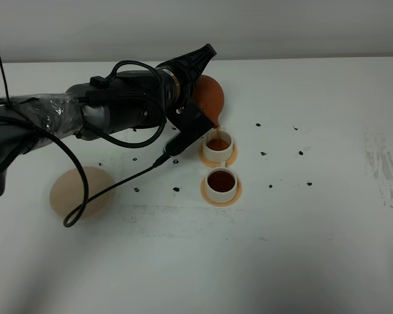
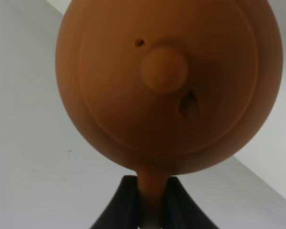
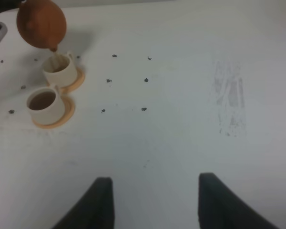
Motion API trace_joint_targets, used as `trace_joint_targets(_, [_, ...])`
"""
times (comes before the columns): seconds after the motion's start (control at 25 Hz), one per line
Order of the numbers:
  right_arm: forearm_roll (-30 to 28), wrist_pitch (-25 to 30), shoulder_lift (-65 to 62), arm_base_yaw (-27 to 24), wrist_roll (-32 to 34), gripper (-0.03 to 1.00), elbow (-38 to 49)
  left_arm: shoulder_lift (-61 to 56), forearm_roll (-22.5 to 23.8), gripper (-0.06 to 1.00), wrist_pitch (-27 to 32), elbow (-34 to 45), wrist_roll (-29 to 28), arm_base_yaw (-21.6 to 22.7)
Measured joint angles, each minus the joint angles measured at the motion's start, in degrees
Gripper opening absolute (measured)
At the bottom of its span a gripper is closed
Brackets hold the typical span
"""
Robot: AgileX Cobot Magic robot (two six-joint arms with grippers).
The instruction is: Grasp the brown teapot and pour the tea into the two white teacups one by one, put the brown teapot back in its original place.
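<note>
the white tabletop (image 1: 268, 261) carries two round orange coasters. the far coaster (image 1: 234, 155) has the near coaster (image 1: 220, 203) close in front of it. small dark specks (image 1: 264, 154) dot the tabletop on both sides of the far coaster, about as many to its left as to its right. well to the right of that coaster, past the specks, lies a grey scuffed patch (image 1: 383, 170). behind the far coaster a pale wall (image 1: 281, 26) meets the tabletop.
</note>
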Motion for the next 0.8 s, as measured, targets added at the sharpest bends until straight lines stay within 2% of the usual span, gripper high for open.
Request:
trace_joint_targets(0.56, [0.00,0.00,0.00,0.00,0.00,0.43,0.00,0.10,1.86,0.13,-1.36,0.65,0.91,0.00])
trace_joint_targets(0.8, [0.00,0.00,0.00,0.00,0.00,0.43,0.00,0.10,4.24,0.13,-2.33,0.65,0.97,0.00])
